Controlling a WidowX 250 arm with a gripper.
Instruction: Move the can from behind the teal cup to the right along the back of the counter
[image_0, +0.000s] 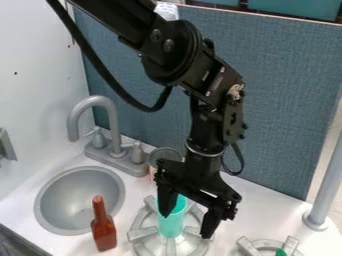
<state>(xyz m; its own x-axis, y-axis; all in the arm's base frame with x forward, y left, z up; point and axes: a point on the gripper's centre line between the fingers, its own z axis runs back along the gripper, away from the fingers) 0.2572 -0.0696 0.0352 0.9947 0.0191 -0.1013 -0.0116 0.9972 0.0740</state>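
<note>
Cup (173, 226), teal and upright, on the stove burner (139, 234) near the bottom edge, right of the sink as seen. Upper part of cup partly hidden: one finger of the black gripper (186, 225) crosses in front of rim and side. Burner's near edge cut off by the frame; its grey prongs spread around the cup. Can (164, 154) behind the gripper, lower part mostly covered, contents hard to make out. Second burner (247, 246) at lower right, cut off; green thing (280, 253) on it, only the top showing, identity unclear. White object (167, 11) behind the arm at the top edge, too little visible to name.

Jaws spread wide, fingers pointing down, nothing clenched between them. One finger at the cup's left side as seen, the other to its right with a gap between it and the cup wall. Contact on the left side: cannot tell, since the finger overlaps the cup in this view.

Red-brown bottle (103, 233) upright between basin and burner. Grey sink (75, 200) at left, faucet (110, 117) behind it. Blue panel (280, 105) behind counter; grey post (325, 185) at far right.
</note>
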